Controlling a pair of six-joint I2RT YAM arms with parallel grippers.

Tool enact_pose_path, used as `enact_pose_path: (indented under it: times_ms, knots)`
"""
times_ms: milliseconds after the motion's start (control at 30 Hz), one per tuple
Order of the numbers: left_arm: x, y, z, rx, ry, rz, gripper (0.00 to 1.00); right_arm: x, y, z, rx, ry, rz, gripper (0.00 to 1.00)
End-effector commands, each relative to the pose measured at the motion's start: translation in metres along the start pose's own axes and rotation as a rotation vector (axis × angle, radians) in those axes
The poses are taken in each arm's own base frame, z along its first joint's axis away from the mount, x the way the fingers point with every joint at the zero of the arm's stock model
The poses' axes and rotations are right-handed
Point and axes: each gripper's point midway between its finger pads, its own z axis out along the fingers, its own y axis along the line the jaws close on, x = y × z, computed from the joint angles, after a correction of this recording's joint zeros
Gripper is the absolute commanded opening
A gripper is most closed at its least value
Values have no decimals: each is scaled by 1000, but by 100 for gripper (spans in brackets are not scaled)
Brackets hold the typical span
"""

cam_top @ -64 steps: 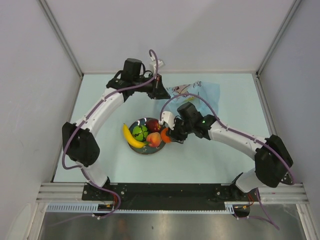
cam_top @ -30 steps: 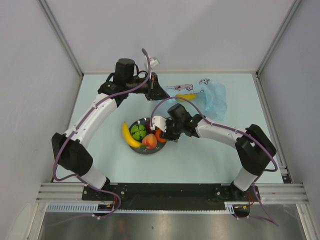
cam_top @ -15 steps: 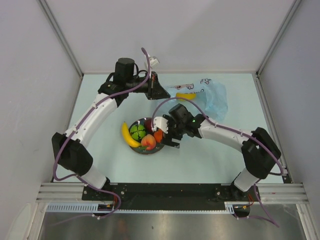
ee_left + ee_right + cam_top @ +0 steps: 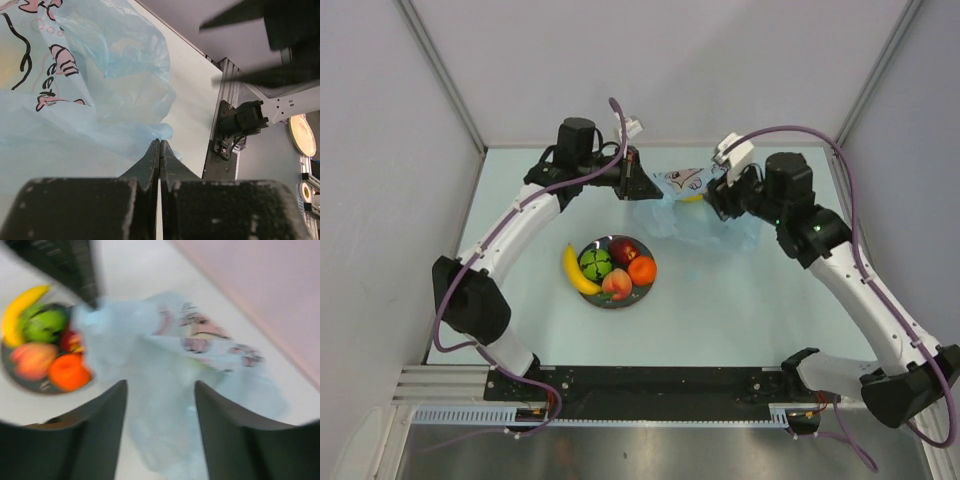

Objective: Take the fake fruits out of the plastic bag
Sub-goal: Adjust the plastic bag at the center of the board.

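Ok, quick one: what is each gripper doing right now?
Left gripper: closed, pinching an edge of the plastic bag.
Right gripper: open, holding nothing.

Pale mint table [image 4: 740, 320], flat under soft, even light. Plain grey-white walls box it in on three sides: the back wall [image 4: 650, 60] along the far edge, the left wall [image 4: 380, 200] and the right wall [image 4: 910, 220]. Slim aluminium posts climb from the two far corners, the left post [image 4: 440, 75] and the right post [image 4: 877, 75]. Along the near edge runs a silver rail [image 4: 440, 383], and beyond it lies a brushed metal surface [image 4: 640, 455].
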Motion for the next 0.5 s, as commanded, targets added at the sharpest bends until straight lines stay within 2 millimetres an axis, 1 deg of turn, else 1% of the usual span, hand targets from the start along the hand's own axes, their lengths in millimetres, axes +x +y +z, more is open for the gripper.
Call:
enact_pose_path:
  times_ms: [0,33,67,100,133,200,233,300,333,367,400,433,467]
  knots:
    - [-12,-15,0,46,-20,15,0,4,-58,9,187,-11,162,52]
    - [-11,-19,1,55,-14,17,1,16,-63,15,182,22,173,44]
    - [-10,-21,-1,53,-6,15,0,25,-61,21,154,45,181,39]
    - [-11,-23,-4,52,-7,37,0,34,-52,27,92,71,191,35]
    - [-9,-23,-6,49,-2,43,0,53,-47,41,49,125,204,24]
    - [-4,-25,-9,42,21,44,0,74,-39,55,-22,177,217,14]
    - [-3,-26,-11,35,26,53,0,92,-36,65,-39,218,243,10]
    - [1,-29,-15,34,36,93,0,108,-40,78,-48,238,264,11]
    - [-2,-34,-20,33,29,122,0,124,-39,90,-57,274,280,10]
    - [-5,-35,-23,23,21,152,0,126,-44,97,-41,266,283,10]
    - [-7,-34,-24,10,17,173,0,132,-53,101,5,279,296,9]
    - [-12,-38,-27,2,3,191,0,137,-59,105,39,282,348,12]
    - [-20,-40,-31,-14,-10,205,0,140,-66,111,72,278,373,16]
